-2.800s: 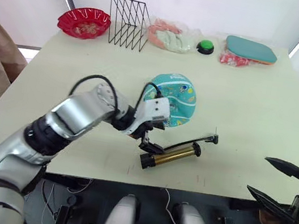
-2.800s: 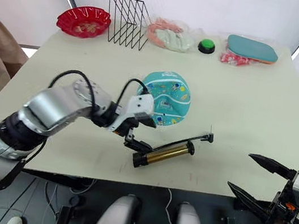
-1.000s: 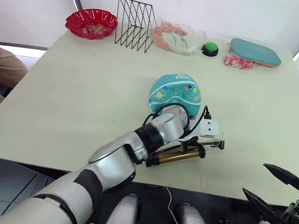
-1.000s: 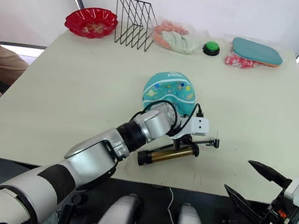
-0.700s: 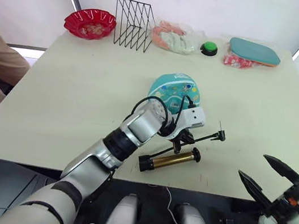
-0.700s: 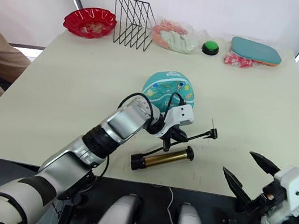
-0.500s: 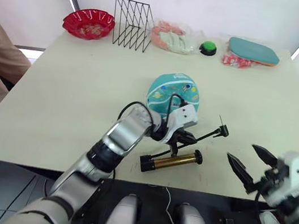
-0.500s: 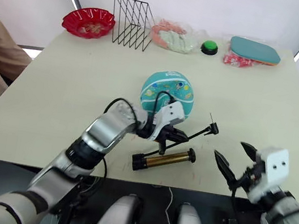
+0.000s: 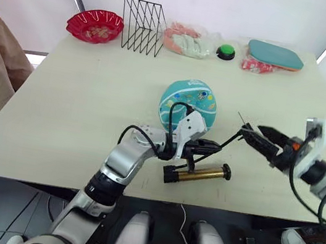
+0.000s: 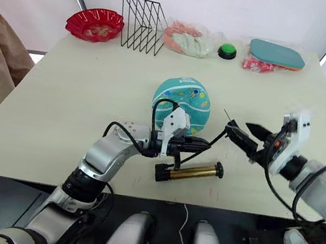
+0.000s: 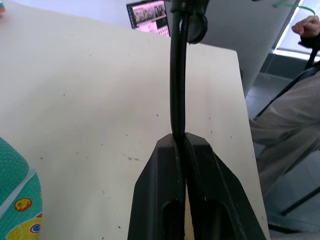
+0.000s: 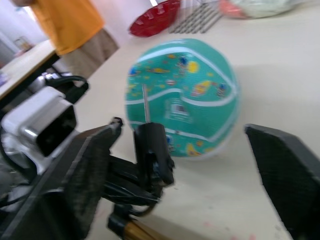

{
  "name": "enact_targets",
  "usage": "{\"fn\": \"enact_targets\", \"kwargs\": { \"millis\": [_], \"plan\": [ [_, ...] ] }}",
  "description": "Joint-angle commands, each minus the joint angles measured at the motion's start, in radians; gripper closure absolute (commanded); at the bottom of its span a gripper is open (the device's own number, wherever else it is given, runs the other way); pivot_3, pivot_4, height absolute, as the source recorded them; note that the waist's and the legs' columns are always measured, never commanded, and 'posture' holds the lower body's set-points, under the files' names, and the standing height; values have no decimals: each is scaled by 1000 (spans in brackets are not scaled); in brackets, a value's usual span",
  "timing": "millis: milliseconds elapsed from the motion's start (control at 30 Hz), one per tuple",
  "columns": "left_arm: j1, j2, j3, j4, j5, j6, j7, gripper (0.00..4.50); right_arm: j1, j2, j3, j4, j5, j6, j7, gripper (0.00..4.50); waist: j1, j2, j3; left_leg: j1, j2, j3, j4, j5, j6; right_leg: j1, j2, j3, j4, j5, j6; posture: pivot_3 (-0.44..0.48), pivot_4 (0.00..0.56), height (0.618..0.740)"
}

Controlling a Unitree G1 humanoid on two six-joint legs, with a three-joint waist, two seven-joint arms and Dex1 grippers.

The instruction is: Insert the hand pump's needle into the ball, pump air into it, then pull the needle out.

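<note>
The teal ball [image 9: 189, 103] with white seams rests mid-table. In front of it lies the gold hand pump [image 9: 198, 175], its black hose [image 11: 177, 75] rising to the right. My left gripper [image 9: 207, 147] is shut on that hose partway along, the pads [image 11: 170, 150] pinched on it. The hose ends in a black fitting [image 12: 152, 150] with the thin needle [image 12: 145, 105] pointing up, held off the table just right of the ball. My right gripper [image 9: 254, 137] has its fingers [image 12: 92, 180] spread on either side of the fitting, open, not touching it.
Along the far edge stand a red bowl [image 9: 95, 23], a black wire rack [image 9: 142, 24], a bag of pink and white items [image 9: 186, 40], a green button [image 9: 226, 51] and a teal paddle case [image 9: 274, 54]. A person in an orange top [image 12: 70, 25] stands beyond the table's left side.
My right gripper has moved left and inward from over the table's front right part to the needle fitting. My left gripper has moved right along the hose, and the pump has shifted slightly right.
</note>
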Motion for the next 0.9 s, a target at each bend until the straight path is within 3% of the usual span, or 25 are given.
{"fn": "enact_targets", "kwargs": {
  "millis": [33, 100, 900],
  "plan": [
    [-11, -9, 15, -37, -39, -19, 12, 4500, -20, -14, -3, 6, 38, 2, 20, 1765, 0, 0, 0, 0, 0, 0, 0, 0, 0, 0, 0, 0, 0, 0, 0, 0, 150, 740],
    [-11, -11, 17, -44, -53, -11, 17, 4500, -26, -14, 3, 7, 45, -1, 31, 2757, -1, 0, 0, 0, 0, 1, 0, 0, 0, 0, 0, 2, -1, 0, 0, 0, 150, 740],
    [-24, 43, -2, -61, -139, 28, 1, 4500, -25, -7, 13, -4, 55, -44, 64, 2757, -3, 0, 0, 0, 0, 2, 0, 0, 0, 0, 0, 2, -1, 0, 1, 0, 150, 740]
  ]
}}
